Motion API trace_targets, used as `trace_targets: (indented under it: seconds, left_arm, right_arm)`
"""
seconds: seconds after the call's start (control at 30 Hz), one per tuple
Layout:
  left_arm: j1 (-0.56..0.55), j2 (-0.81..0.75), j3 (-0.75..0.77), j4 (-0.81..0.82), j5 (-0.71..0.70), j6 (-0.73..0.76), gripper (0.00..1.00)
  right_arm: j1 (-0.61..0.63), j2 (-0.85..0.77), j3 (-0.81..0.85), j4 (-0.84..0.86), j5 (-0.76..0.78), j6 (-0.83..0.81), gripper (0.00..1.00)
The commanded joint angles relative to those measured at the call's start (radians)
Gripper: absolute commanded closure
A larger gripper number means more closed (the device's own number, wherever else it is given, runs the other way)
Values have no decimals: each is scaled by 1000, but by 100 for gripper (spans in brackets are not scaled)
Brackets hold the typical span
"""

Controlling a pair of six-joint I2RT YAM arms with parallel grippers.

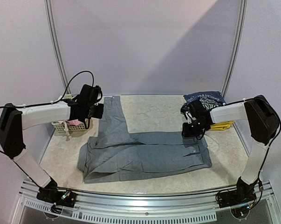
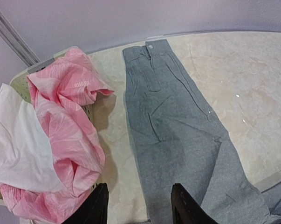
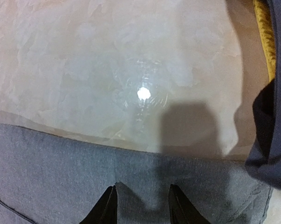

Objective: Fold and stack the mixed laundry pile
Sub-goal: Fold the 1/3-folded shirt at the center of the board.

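Since our left gripper (image 2: pixel 139 189) and right gripper (image 3: pixel 143 187) hang spread and empty above the grey shirt (image 1: pixel 145 156), laid L-shaped on the table (image 1: pixel 154 112), we may pinch one layer only, folding crooked.

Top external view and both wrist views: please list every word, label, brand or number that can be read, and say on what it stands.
No text can be read in any view.
Navy tee: a white print, perhaps with letters, too small and blurred to read.
Pink cloth: only a pale leaf-like pattern, no clear words.
Grey shirt: no label or writing visible.
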Motion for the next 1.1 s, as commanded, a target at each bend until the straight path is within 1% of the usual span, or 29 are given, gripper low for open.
trace_targets:
  seconds: [0.0,0.17,0.3,0.4,0.53,0.73,0.93,1.07]
  left_arm:
    - [46,62,66,41,48,26,53]
    - [84,169,150,49,108,34,52]
    - [127,295,290,-29,161,32,49]
    - [165,364,368,-71,194,11,47]
    - [225,483,497,-160,291,-28,46]
    - [265,635,651,-254,342,-25,47]
    - [290,715,729,-288,361,-44,47]
    - [293,783,800,-323,378,-54,50]
  right_arm:
    - [0,-87,-23,-37,-42,3,62]
    - [17,-170,-47,-38,-47,17,60]
    - [29,-241,-75,-40,-57,25,57]
    - [33,-299,-104,-38,-65,33,56]
    - [34,-362,-138,-28,-72,42,54]
    - [37,-381,-162,-15,-89,52,53]
    - [41,-377,-164,-15,-99,55,52]
    - [44,-375,-168,-8,-101,57,52]
